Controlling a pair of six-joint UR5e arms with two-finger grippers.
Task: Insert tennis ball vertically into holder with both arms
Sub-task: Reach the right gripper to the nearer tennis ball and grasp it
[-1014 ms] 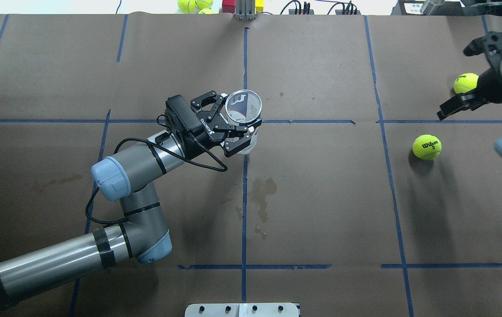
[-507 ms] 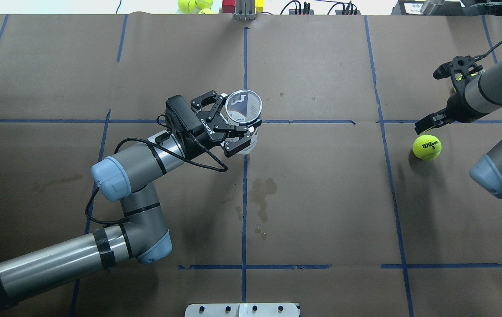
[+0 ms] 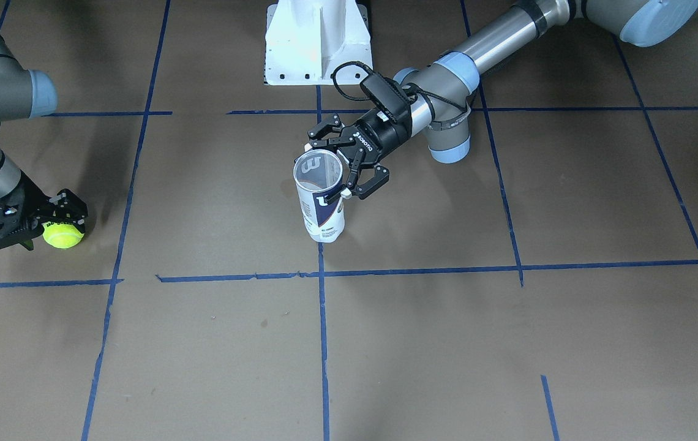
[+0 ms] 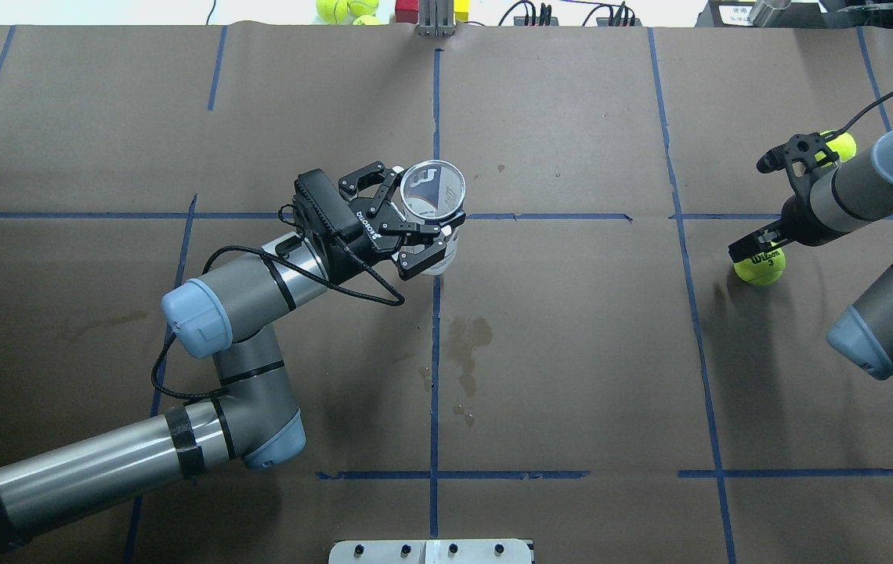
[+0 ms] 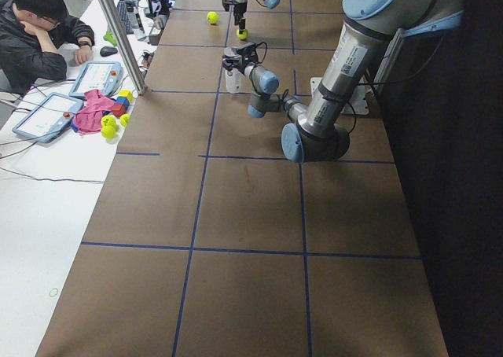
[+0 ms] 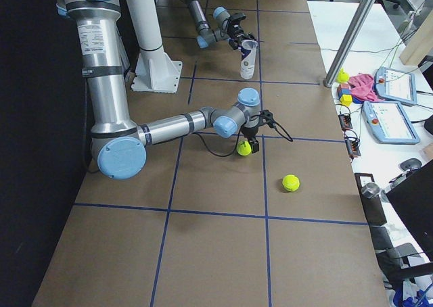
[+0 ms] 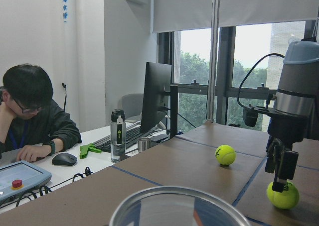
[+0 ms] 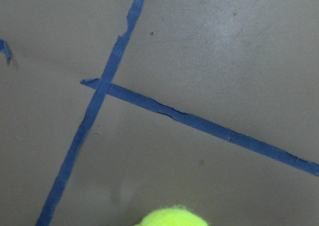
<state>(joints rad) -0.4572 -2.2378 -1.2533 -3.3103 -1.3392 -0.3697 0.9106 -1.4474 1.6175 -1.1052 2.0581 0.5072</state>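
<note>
Can braced, ball not yet taken

Your left end effector clamps the upright tennis-ball can, mouth up to receive. Your right end effector hangs spread open at the tennis ball, well apart on the counter.

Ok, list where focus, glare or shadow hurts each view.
Left wrist view: the can rim at the bottom edge is out of focus, and bright windows backlight the right arm. Right wrist view: the tennis ball is cut off and fuzzy. Overhead view: broad soft shadows lie on the brown paper by both arms. Front-facing view: a glare streak runs along the left arm.
</note>
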